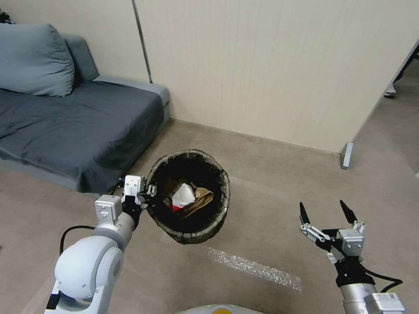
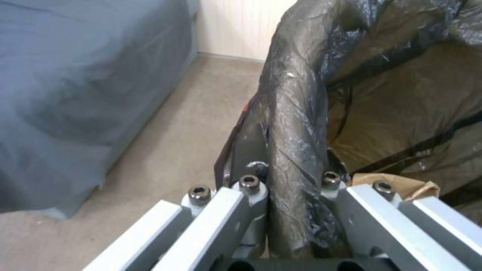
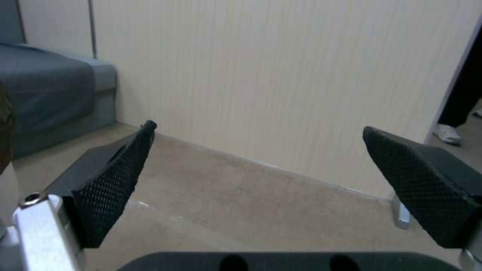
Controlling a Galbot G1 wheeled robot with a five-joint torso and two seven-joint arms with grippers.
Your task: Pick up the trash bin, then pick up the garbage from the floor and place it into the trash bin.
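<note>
Head view, floor beside the sofa.

Item 1, left gripper: clamped on the rim of the trash bin, at the rim's near-left edge. In the left wrist view the left gripper has one finger on the outer side of the rim and one on the inner side, with the folded dark liner pinched between them. The bin extends away from this gripper toward the robot's right and forward, its mouth open upward and tipped slightly toward the camera; whether its base touches the carpet cannot be told.

Item 2, garbage: lying inside the bin, just past the left gripper's fingertips and below rim level. Visible pieces are a white crumpled piece with a red patch and a brown paper bag touching it on the side away from the gripper. A corner of the brown paper bag shows in the left wrist view just beyond the inner finger.

Item 3, right gripper: fingers spread wide apart, nothing between them, held above bare carpet. The bin is well apart from it, off to its left. In the right wrist view the right gripper points toward the base of the beige wall, the textured pads facing each other across open floor.

Item 4, a strip of clear tape on the carpet lies between the two grippers, nearer the robot.
</note>
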